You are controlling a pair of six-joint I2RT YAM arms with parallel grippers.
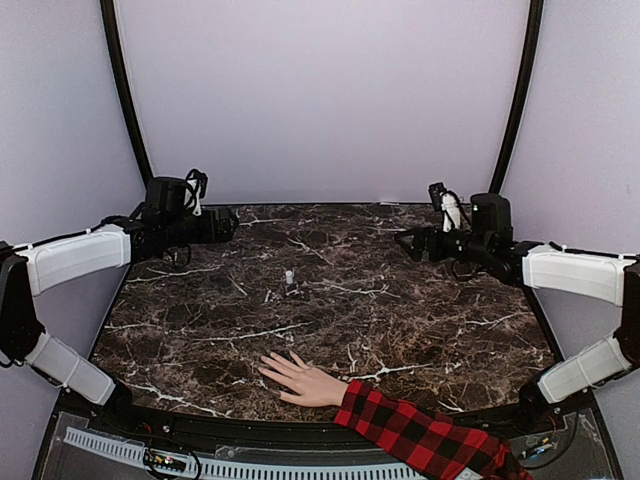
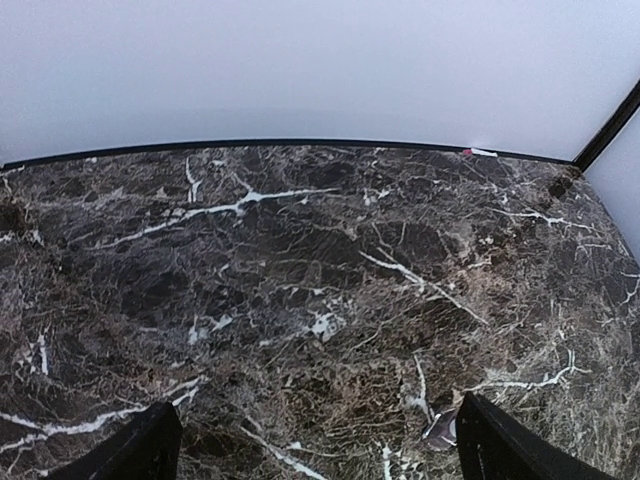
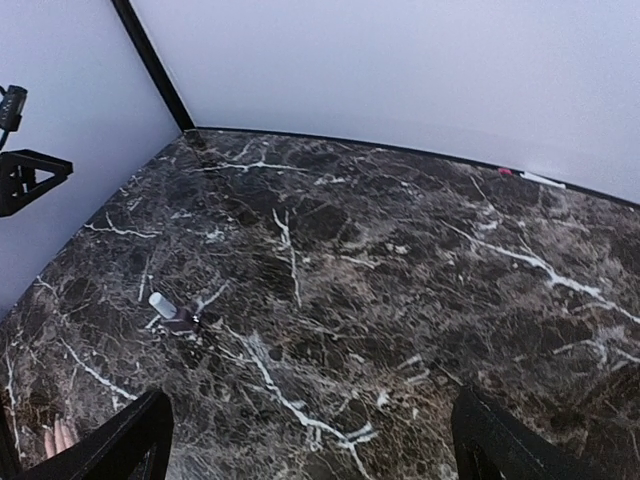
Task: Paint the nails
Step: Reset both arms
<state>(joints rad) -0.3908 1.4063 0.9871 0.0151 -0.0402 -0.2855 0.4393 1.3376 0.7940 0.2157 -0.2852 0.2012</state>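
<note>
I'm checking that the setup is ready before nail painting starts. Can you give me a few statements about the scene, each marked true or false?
1. The left claw and the right claw are both open and hold nothing. True.
2. The polish bottle is held in the left claw. False: it stands on the table, apart from both claws.
3. The hand rests on the table near its near edge. True.
4. The sleeve is plain blue. False: it is red-and-black plaid.
5. The right claw touches the hand. False: it hangs toward the far side, well apart from the hand.
</note>
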